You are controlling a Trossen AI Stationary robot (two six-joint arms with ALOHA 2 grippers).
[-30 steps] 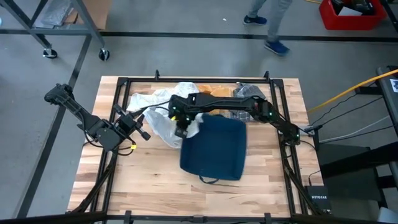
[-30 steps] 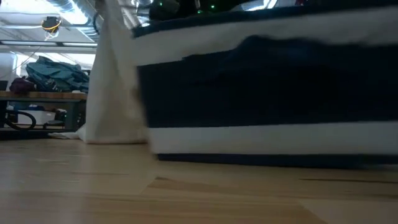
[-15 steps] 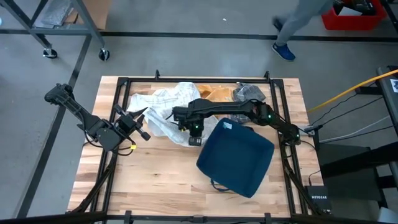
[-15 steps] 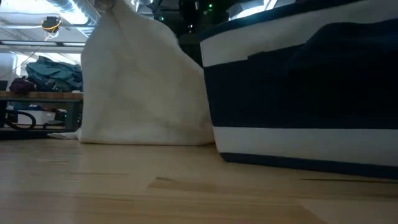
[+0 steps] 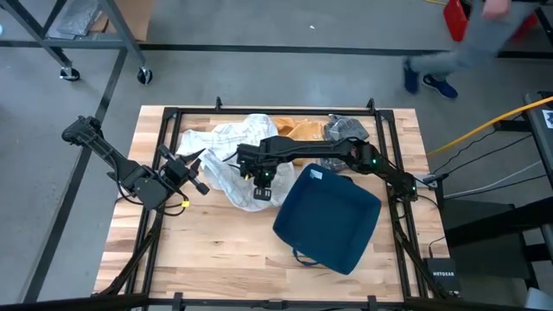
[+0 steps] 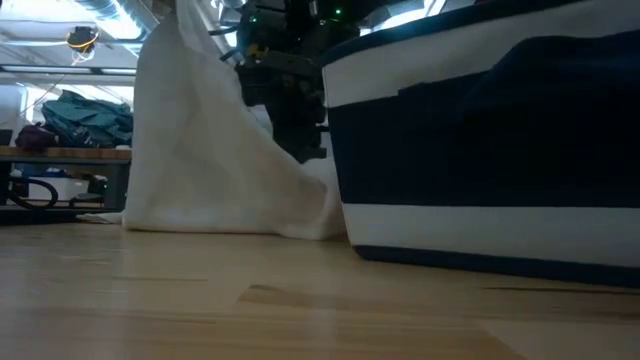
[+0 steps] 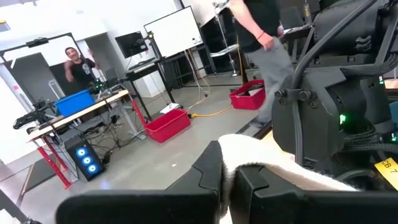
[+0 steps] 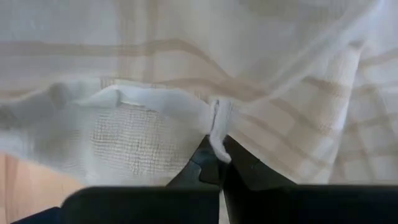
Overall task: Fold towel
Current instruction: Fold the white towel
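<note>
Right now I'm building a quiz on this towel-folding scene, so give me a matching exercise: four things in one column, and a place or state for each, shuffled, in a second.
Things:
1. white towel
2. navy fabric bin
3. left gripper
4. right gripper

Places or states:
A. stands on the table's right half
B. fingers shut on a fold of cloth near the table's middle
C. at the table's left side, at the pale cloth's left edge
D. held up by both grippers

Pairs: 1-D, 2-A, 3-C, 4-B
</note>
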